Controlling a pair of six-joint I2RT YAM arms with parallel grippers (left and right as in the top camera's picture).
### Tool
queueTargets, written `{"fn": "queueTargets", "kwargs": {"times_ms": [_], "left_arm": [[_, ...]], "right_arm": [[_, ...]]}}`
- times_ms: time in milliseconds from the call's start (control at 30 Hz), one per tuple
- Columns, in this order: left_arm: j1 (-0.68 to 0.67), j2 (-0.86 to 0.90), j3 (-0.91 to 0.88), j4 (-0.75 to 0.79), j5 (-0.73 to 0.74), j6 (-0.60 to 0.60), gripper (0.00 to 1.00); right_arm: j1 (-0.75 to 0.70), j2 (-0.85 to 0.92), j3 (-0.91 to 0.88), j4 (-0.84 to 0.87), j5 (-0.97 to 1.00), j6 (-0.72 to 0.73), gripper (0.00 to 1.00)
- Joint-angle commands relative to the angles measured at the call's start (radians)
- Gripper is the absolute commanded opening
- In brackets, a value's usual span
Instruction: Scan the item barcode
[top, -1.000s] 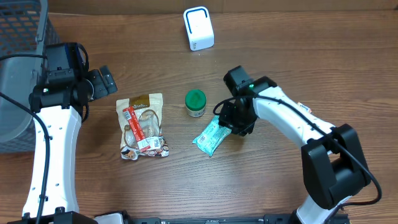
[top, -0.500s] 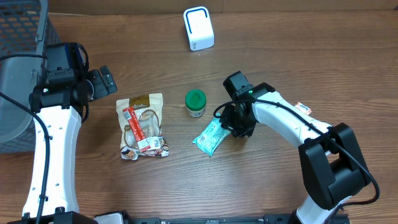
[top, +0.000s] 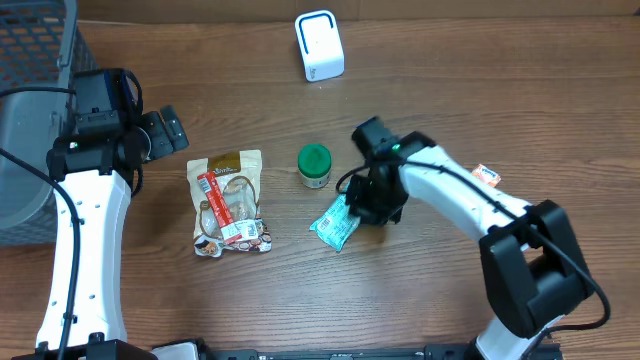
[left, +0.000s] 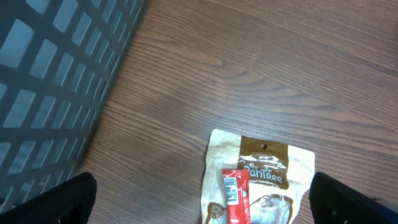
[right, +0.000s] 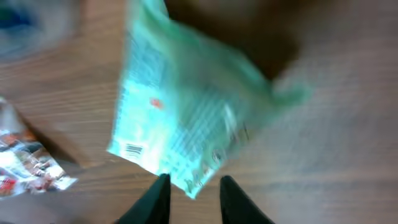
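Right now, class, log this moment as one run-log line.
left gripper: open, near brown snack bag | right gripper: astride teal packet edge, grip unclear | teal packet: apart from white scanner

Table: brown wood-grain top.
Far centre: a white scanner, standing.
Left edge: a grey mesh basket.
Left of centre: a brown snack bag, lying flat.
Centre: a small green-lidded jar, upright.
Just right and near of the jar: a teal packet.
Right: a small orange-and-white scrap.
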Motion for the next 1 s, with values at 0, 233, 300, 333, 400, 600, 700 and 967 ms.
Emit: {"fn": "queueTargets", "kwargs": {"times_ms": [0, 233, 300, 333, 400, 600, 700, 967], "left_arm": [[0.003, -0.005, 0.016, 0.002, -0.005, 0.016, 1.0], [0.003, -0.005, 0.016, 0.002, -0.005, 0.016, 1.0], [0.003, -0.005, 0.016, 0.002, -0.005, 0.016, 1.0], [0.003, -0.005, 0.016, 0.002, -0.005, 0.016, 1.0], [0.003, -0.005, 0.016, 0.002, -0.005, 0.016, 1.0], [0.003, -0.005, 0.016, 0.002, -0.005, 0.016, 1.0], [0.003, -0.005, 0.016, 0.002, -0.005, 0.016, 1.0], [0.003, -0.005, 0.016, 0.002, -0.005, 0.016, 1.0]], "right_arm": [[-0.076, -0.01, 0.045, 0.008, 0.011, -0.233, 0.3], [-0.102, -0.008, 0.027, 0.021, 0.042, -0.492, 0.57], [-0.096, -0.006, 0.02, 0.022, 0.042, -0.536, 0.57], [-0.093, -0.006, 0.016, 0.025, 0.043, -0.546, 0.58], [-0.092, -0.006, 0.01, 0.036, 0.043, -0.561, 0.59], [-0.092, -0.006, -0.02, 0.093, 0.046, -0.561, 0.56], [-0.092, -0.006, -0.045, 0.116, 0.046, -0.561, 0.53], [-0.092, -0.006, -0.168, 0.249, 0.045, -0.56, 0.5]]}}
